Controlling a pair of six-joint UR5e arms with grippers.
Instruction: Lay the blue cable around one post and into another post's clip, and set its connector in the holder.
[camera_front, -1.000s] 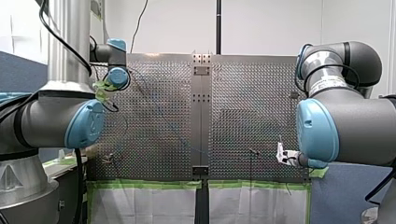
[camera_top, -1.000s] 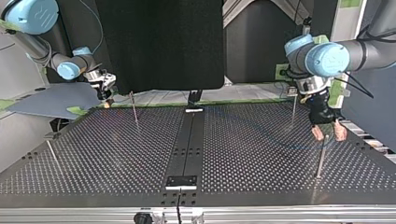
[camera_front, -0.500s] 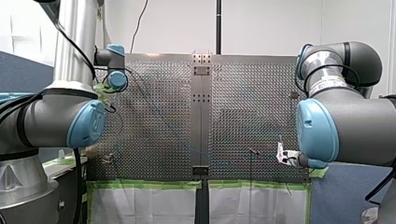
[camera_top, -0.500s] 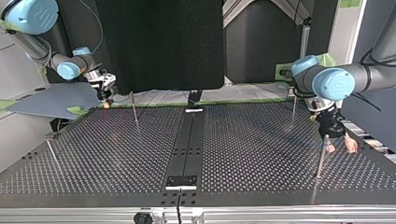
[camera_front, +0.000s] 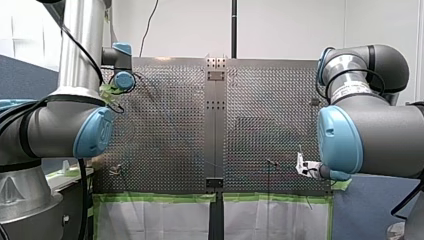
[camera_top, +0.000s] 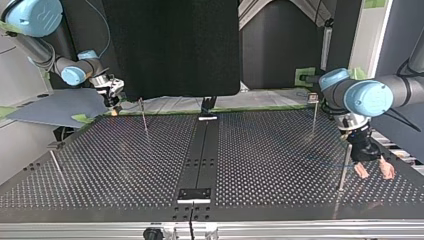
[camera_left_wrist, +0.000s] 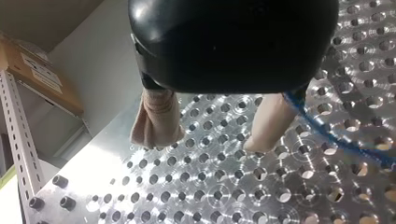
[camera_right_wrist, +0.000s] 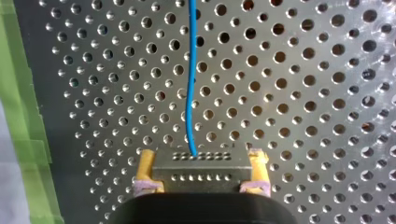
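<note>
A white wall (camera_front: 290, 30) stands behind the perforated table (camera_front: 270, 100).

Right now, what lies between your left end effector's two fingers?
Only bare perforated table, by the left wrist view; the blue cable runs outside one finger.

Perforated metal table (camera_top: 125, 165), a flat plate full of small round holes, split down the middle by a dark solid strip (camera_top: 200, 160). The strip has a small rectangular plate (camera_top: 194, 195) at the top view's near end and a second small plate (camera_top: 208, 118) at the far end. Four thin upright metal posts stand on it, placed by the top view: far-left post (camera_top: 144, 117), near-left post (camera_top: 56, 167), far-right post (camera_top: 313, 117) with a small clip head, near-right post (camera_top: 344, 172). Green tape (camera_front: 160, 197) lines the edge on my side in the front view. A thin blue cable (camera_right_wrist: 189, 93) runs over the holes; in the top view it leads towards the near-right post. I cannot tell whether it touches the plate.
</note>
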